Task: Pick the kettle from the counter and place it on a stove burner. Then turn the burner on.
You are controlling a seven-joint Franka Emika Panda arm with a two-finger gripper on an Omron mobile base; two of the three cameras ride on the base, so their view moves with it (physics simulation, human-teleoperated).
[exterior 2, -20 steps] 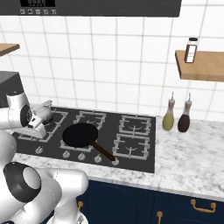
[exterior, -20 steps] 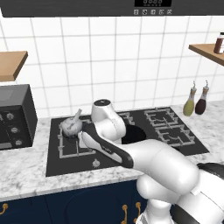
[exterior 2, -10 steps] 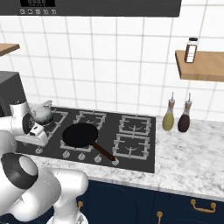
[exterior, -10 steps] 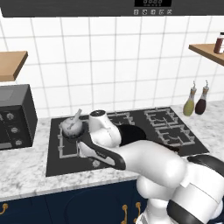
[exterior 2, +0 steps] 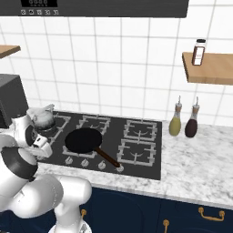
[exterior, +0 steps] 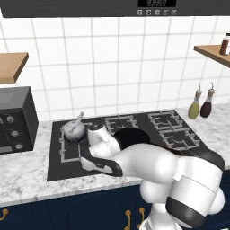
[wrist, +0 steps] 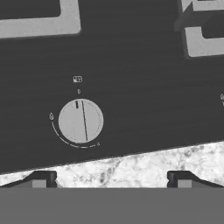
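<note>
Kettle (exterior: 73, 129), one, sits on the far-left stove burner (exterior: 72, 143) of the cooktop; rigid metal, probably light and slick, best taken by its arched handle. Right base view: one frying pan (exterior 2: 83, 139), two bottles (exterior 2: 175, 124), four knobs along the front edge. Hand view: gripper (wrist: 111, 178) with jaws wide apart and empty above one round knob (wrist: 80, 120), just beyond the counter (wrist: 131, 168) edge.
</note>
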